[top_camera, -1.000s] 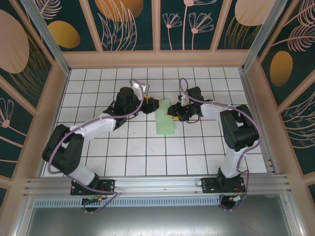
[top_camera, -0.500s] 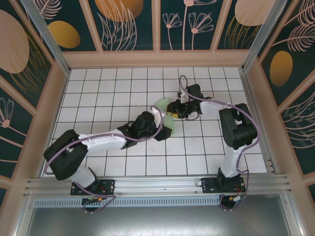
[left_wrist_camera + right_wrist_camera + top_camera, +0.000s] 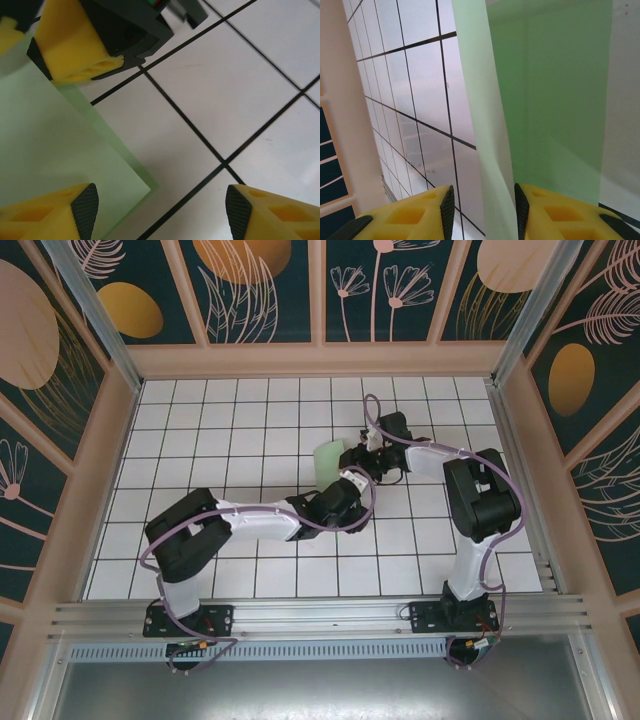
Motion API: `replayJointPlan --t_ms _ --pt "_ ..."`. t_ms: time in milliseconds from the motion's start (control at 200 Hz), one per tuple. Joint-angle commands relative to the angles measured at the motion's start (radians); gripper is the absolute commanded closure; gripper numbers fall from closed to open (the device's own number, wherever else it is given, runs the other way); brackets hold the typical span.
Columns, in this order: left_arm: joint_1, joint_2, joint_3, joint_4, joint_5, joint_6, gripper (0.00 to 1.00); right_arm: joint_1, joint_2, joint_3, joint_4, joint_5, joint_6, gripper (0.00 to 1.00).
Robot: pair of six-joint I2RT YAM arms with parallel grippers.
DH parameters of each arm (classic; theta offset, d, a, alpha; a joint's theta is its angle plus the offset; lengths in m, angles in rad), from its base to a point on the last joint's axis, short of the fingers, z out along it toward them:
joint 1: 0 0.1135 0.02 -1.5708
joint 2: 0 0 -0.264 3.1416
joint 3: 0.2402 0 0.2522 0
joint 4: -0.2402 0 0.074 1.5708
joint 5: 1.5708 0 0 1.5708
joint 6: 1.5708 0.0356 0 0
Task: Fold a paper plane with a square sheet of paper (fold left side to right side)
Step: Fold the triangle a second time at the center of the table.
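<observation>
Paper, thin and pale mint green: the square sheet of paper [image 3: 329,454] is seen from above near the middle of the tiled table [image 3: 230,410], a little toward the far side, as a small creased shape with a rounded far edge. In the right wrist view the sheet [image 3: 555,100] is shown as a smooth, matte, faintly translucent plane with a paler band curving along its edge. That band is passed between the fingers of the right gripper [image 3: 482,202], whose jaws are held partly apart. The paper is laid against the pad on the right of that view, and a sliver of tile is seen beside the other pad, so nothing is pinched.

In the left wrist view a sharp, straight-edged corner of the sheet [image 3: 55,150] is laid flat on the tile, with a second layer shown as a thin darker rim beneath it. The left gripper [image 3: 160,207] is held over that corner with its jaws spread wide, one fingertip above paper and the other above bare tile, nothing clasped. Fingers [image 3: 75,47] of the right gripper are seen there as blocky yellow plastic with black pads.

The table is made of glossy white squares ruled by dark lines. It is enclosed by walls [image 3: 270,280] of dark teal panels printed with flowers and framed in peach, and by a ribbed metal rail [image 3: 320,612] along the near edge.
</observation>
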Motion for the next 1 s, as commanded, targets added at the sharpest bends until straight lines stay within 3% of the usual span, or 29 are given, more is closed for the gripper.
replayJointPlan --t_ms 0,280,636,996 --pt "-0.011 0.043 0.047 -0.100 -0.136 0.014 0.29 0.005 0.017 0.037 -0.012 -0.005 0.013 0.60" --pt "-0.015 0.084 0.107 -0.151 -0.249 0.075 0.31 0.006 0.021 0.037 -0.012 -0.007 0.013 0.60" --pt "-0.015 0.029 0.075 -0.126 -0.203 0.092 0.64 0.006 0.022 0.052 -0.053 0.024 -0.015 0.60" --pt "-0.015 -0.028 0.045 -0.112 -0.155 0.070 0.83 0.003 0.016 0.073 -0.085 0.058 -0.047 0.60"
